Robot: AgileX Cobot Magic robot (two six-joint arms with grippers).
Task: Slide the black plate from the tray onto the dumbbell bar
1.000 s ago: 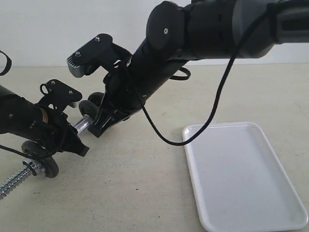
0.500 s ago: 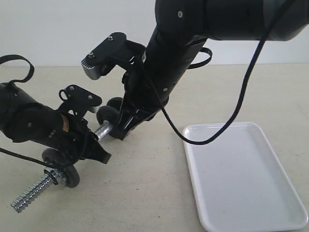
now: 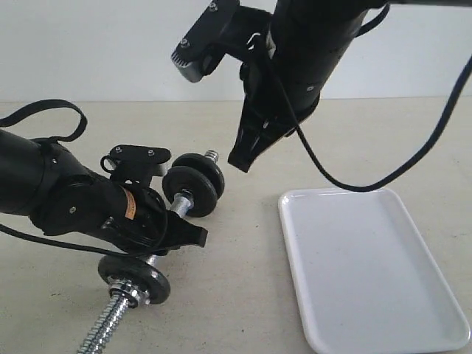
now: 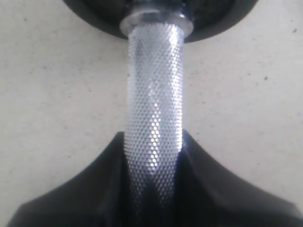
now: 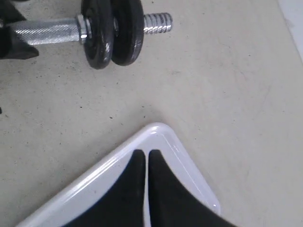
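On the left, the left gripper point(image 3: 173, 234) is clamping the knurled middle of the dumbbell bar point(image 4: 154, 94), its jaws closed tight around the chrome. The bar is lying aslant over the beige table point(image 3: 221, 295). One threaded end is pointing toward the near left, with a lone disc point(image 3: 134, 276) on it.

Moving right along the rod, two black discs are sitting pressed together on the far end. The outer one looks to be the black plate point(image 5: 128, 30). It is touching the second disc point(image 5: 98, 33), and a short threaded stub point(image 5: 158, 23) is poking out beyond it. I can see no nut outside it.

Further right and higher, the right gripper point(image 3: 240, 159) is hovering in the air between the dumbbell and the tray point(image 3: 369, 265), jaws pressed together on nothing. The white tray is lying on the right, well apart from the bar, with no disc showing on it.

Judging by this, the plate is already on the bar and the job looks nearly finished. The plate would be heavy for its size, rigid and hard, with a smooth painted face that could slip between fingers. Since the rod is filling its hole, the best hold would be across the rim, pinching opposite edges. With nothing locking it, tipping the bar could let it slide off.
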